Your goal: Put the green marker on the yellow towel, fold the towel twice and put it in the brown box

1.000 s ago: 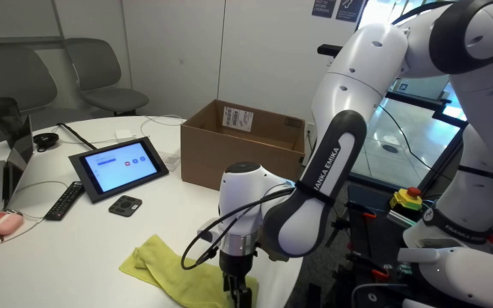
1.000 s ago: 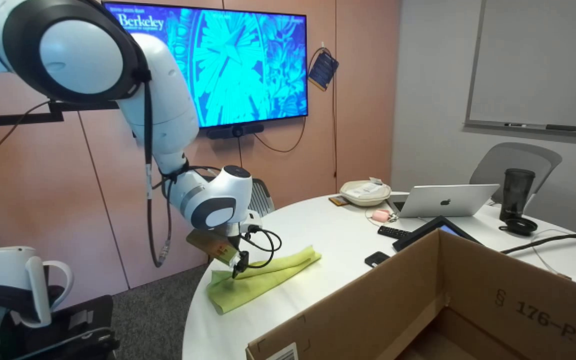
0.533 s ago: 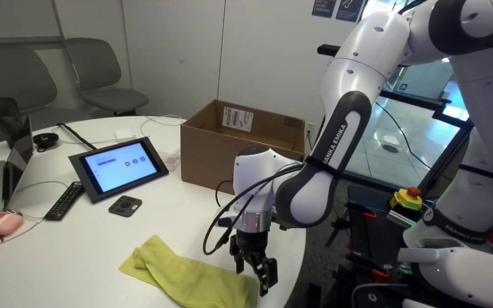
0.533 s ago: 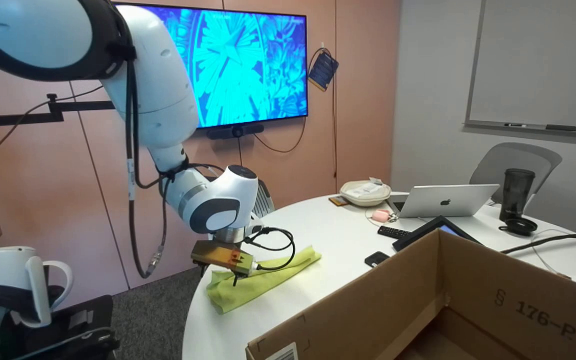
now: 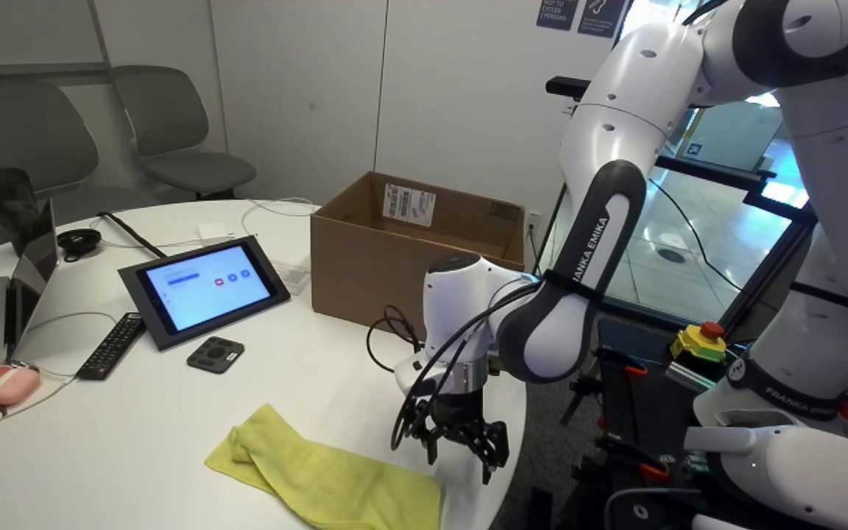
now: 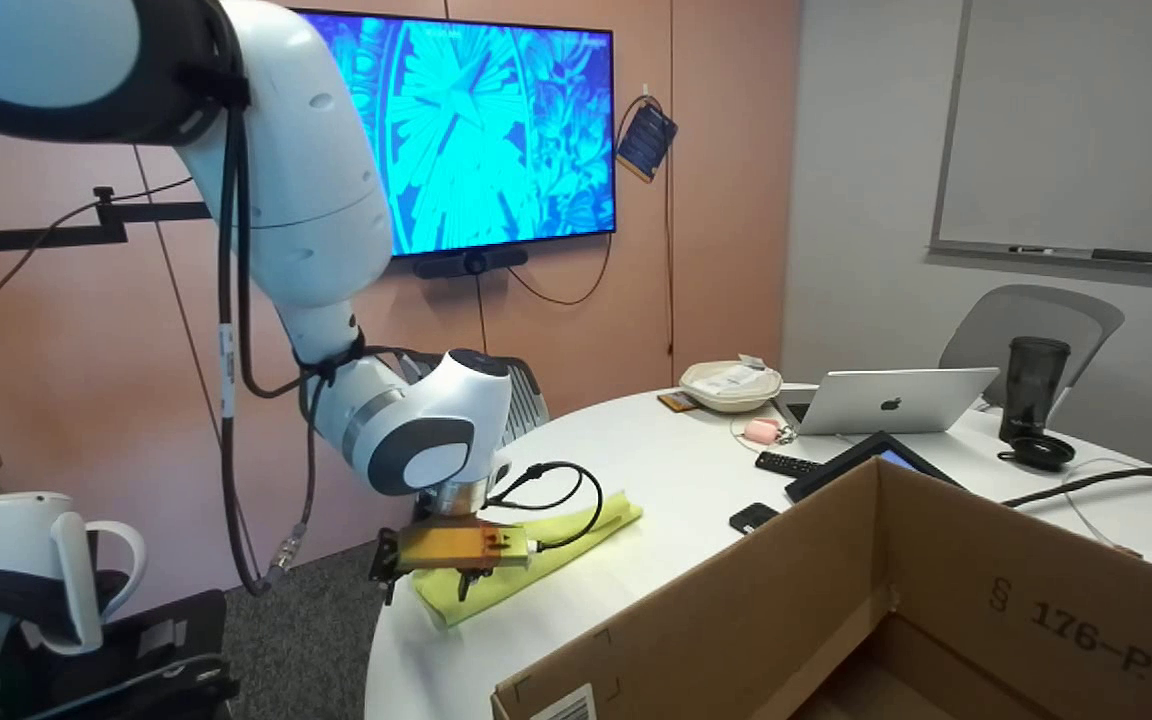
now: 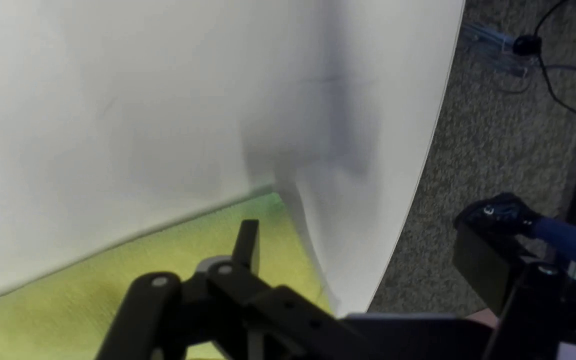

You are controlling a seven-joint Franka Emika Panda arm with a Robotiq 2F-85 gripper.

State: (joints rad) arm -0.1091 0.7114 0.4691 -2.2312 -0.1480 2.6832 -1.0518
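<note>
Hand (image 5: 461, 465) is hanging nr. 1 end of the yellow towel (image 5: 354, 482), apparently not touching it, by the edge of the tabletop (image 5: 115, 449). It's standing wide w/ nothing in its grip, prob. b/c it's needing room for a fresh pinch. In the wrist view 1 finger (image 7: 244, 245) is showing across the towel's corner, the 2nd against carpet (image 7: 418, 280). Towel is lying as a long strip, far end looking bunched; shape's suggesting approx. 1 fold done, 1 left. Green marker isn't showing anywhere; prob. it's hiding inside, can't confirm. Brown box (image 5: 365, 265) is sitting open-topped, well apart, prob. b/c it's waiting for the finished bundle. Next step's prob. calling for bringing this end over; if only the top layer's lifting, marker may be rolling out.
</note>
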